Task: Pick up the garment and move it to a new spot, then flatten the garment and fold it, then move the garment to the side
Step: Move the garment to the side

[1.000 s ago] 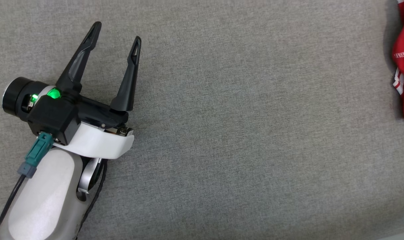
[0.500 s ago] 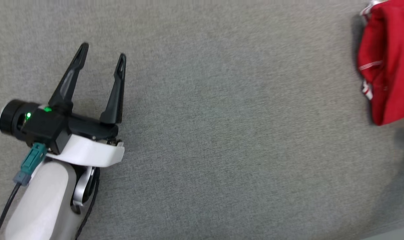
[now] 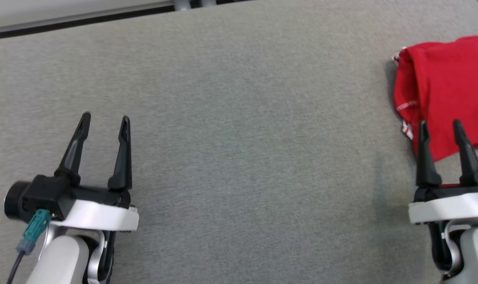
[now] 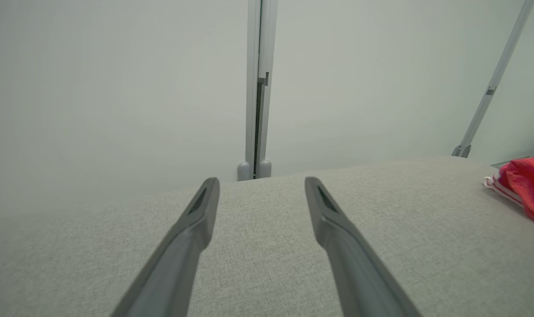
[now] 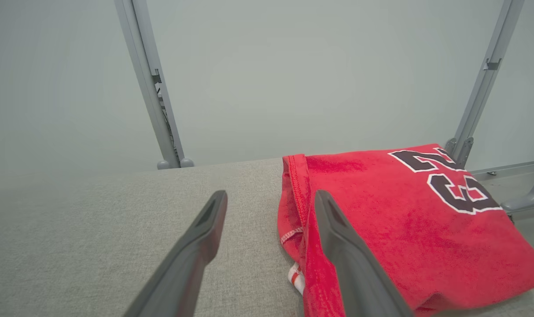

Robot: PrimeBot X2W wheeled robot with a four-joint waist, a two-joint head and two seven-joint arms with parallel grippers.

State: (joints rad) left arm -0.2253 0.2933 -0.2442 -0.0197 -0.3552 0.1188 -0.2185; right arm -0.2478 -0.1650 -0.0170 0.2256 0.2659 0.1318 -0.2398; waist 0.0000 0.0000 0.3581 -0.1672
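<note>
The garment (image 3: pixel 439 86), a red top printed with a dark, white-edged number, is seen lying as a compact folded bundle at the right side of the grey worktop (image 3: pixel 242 138), well apart from its bare middle. Layered edges with white trim are stacked along its left flank, so a fold is judged to have been made, and the spot at the side suggests that the last move is done or nearly so. Little appears to be left beyond clearing the arms, though it cannot be judged how neat the fold is. The right fingers (image 3: pixel 424 157) are held apart just in front of the garment's near left corner, clamped on nothing. In the right wrist view one finger is drawn across the cloth's edge and the other over bare worktop. Whether either touches the cloth cannot be told. The left fingers (image 3: pixel 75 150) are likewise spread and empty, held over bare worktop far to the left. The garment's right part is cut off by the head view's edge, and only part of the number is readable there. The underside layers are hidden, and the near edge is lost behind the finger in the right wrist view.
</note>
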